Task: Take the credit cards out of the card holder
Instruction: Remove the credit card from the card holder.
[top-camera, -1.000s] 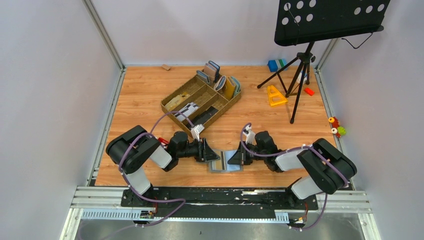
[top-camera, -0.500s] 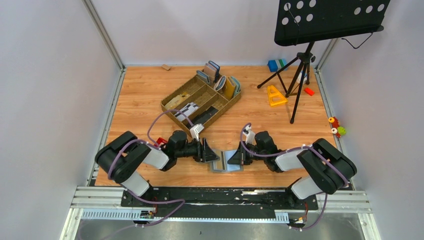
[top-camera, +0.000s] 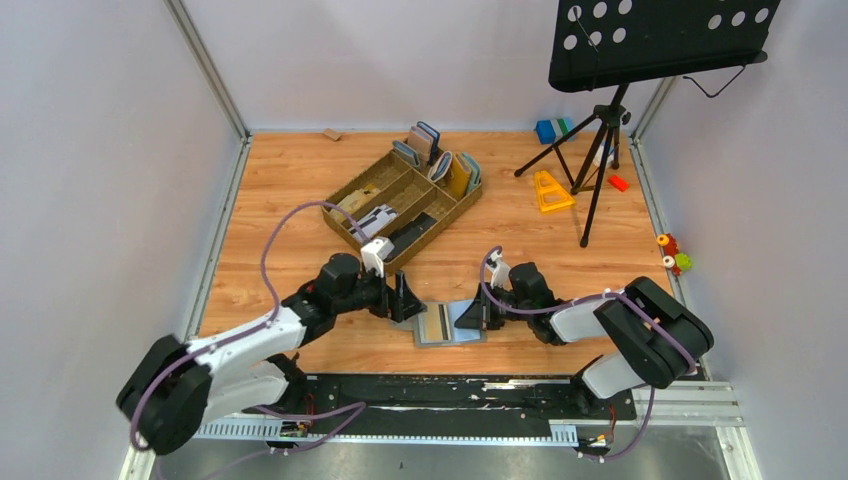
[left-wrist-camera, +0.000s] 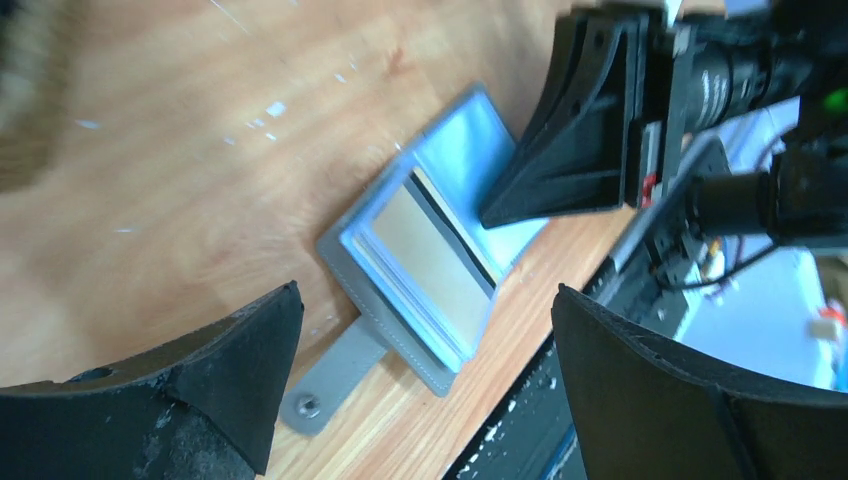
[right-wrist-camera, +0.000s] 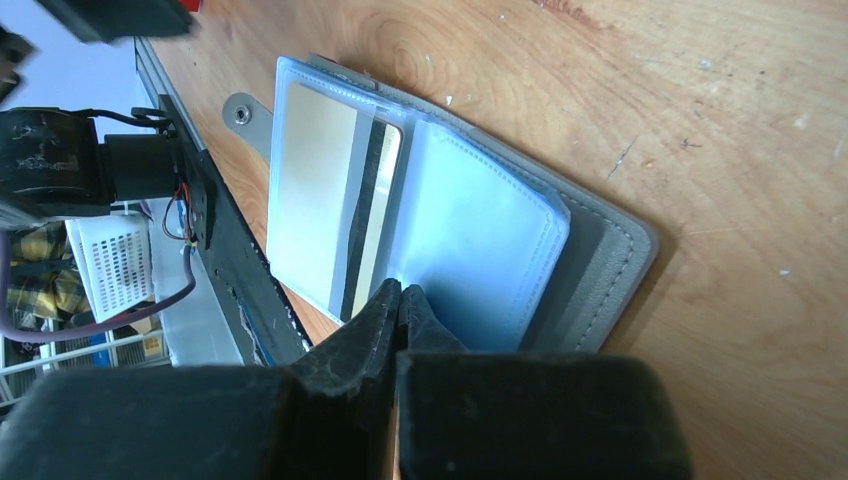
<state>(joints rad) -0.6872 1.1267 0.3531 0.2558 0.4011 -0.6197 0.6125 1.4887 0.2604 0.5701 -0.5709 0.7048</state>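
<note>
On the wooden tabletop (top-camera: 280, 200), near the arm bases, the flat grey bi-fold card holder (top-camera: 448, 326) lies open. The left hand (top-camera: 408, 299) is released just beside it. The right hand (right-wrist-camera: 400, 296) is clenched, tips on its blue page — a beige, black-striped card (right-wrist-camera: 318, 200) sits sleeved inside.

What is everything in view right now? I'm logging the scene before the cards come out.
table: one, wood-grain, under everything
card holder: one, grey, open flat between the grippers
card: at least one, gold with black stripe, in its clear sleeve
tray: one, brown, mid-table
wallets: several, grey-blue, brown, yellow, upright at tray's far end
music stand: one, black, far right
triangle: one, yellow, by the stand's legs
block: one, blue, far edge
left gripper: one, black, open beside the card holder
right gripper: one, black, shut, tip on the card holder
</note>
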